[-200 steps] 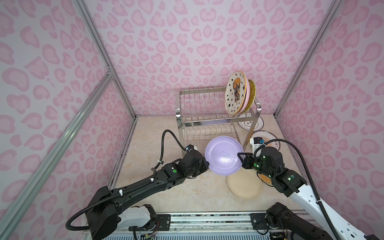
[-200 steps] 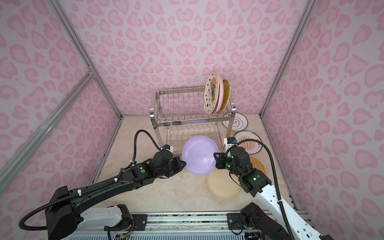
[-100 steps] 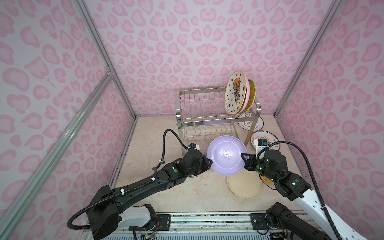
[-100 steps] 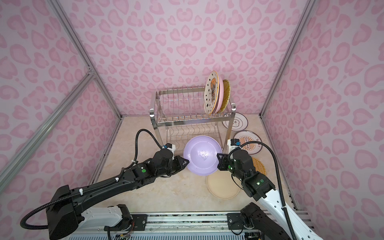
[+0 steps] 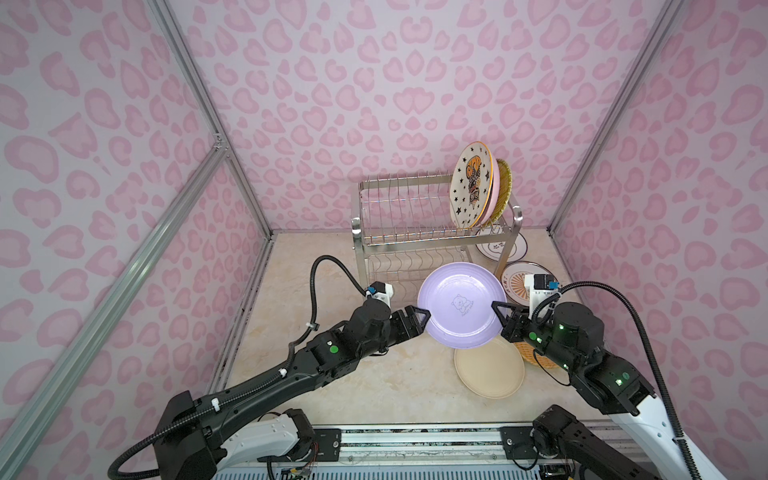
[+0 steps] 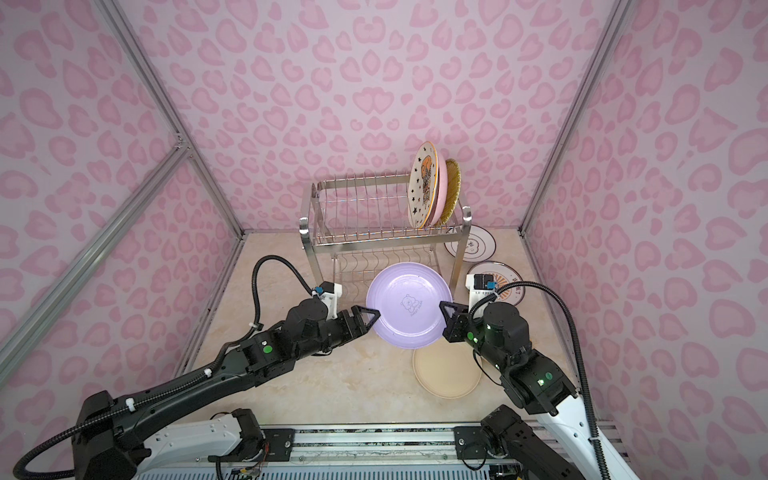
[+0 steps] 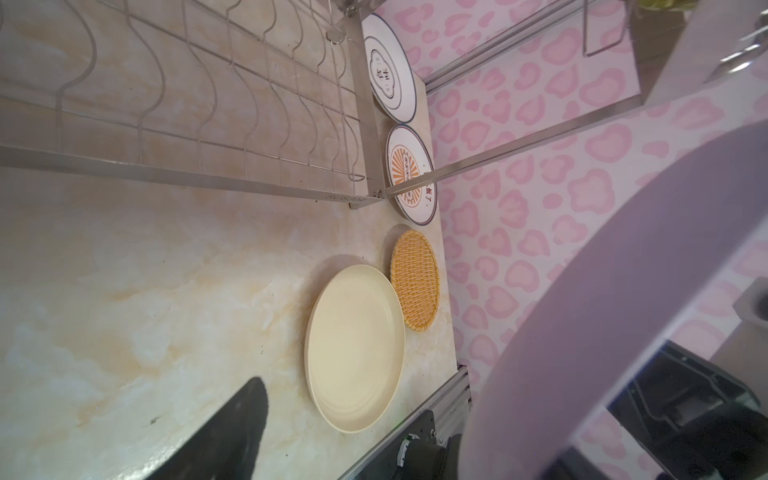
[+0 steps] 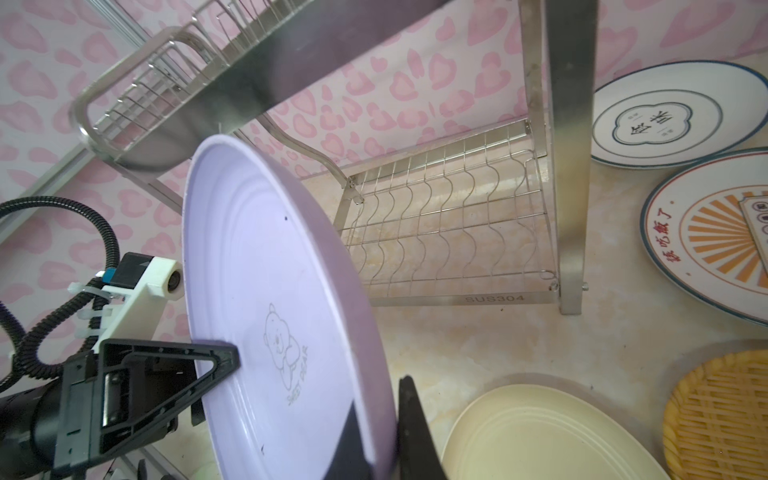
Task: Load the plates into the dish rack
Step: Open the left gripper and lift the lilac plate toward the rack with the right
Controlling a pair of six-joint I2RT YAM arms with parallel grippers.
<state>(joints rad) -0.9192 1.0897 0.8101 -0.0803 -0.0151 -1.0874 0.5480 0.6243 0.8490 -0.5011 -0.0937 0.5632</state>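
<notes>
The right gripper [image 5: 500, 316] has its jaws pinched tight on the purple plate [image 5: 457, 307] at the rim. The left gripper [image 5: 422, 321] has its jaws spread wide at the opposite rim.

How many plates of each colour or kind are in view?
wicker plates: 2
white printed plates: 2
lilac plate: 1
pink plate: 1
cream plate: 1
star-patterned plate: 1
Total: 8

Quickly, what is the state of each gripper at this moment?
Left gripper: open, jaws standing around the rim of the round lilac plate, not clamping it.
Right gripper: shut on the opposite rim of that plate.
</notes>
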